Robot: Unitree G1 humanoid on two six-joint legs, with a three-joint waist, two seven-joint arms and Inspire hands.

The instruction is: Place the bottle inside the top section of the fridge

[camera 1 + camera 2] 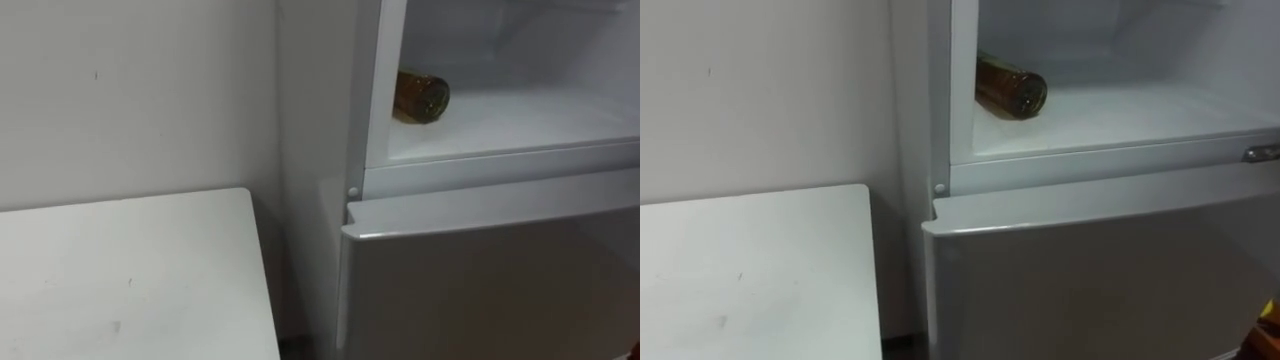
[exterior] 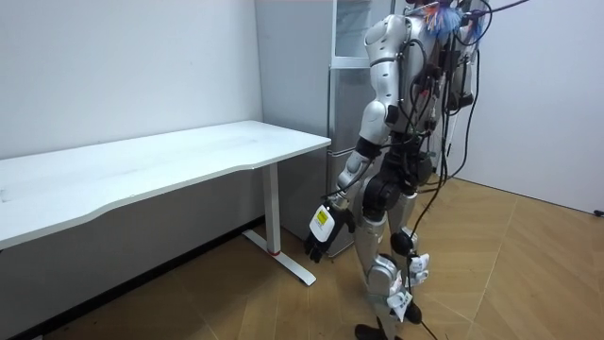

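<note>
A brown bottle lies on its side at the left end of the white floor of the upper fridge compartment, its round base toward me; the right eye view has the bottle in the same spot. That compartment stands open. In the room view I stand upright close in front of the fridge, facing it. My left hand hangs low beside my thigh with relaxed fingers and holds nothing.
The lower fridge door below the compartment is closed. A white desk stands to the left of the fridge against the wall, and the desk runs far to the room view's left. Wooden floor lies behind me.
</note>
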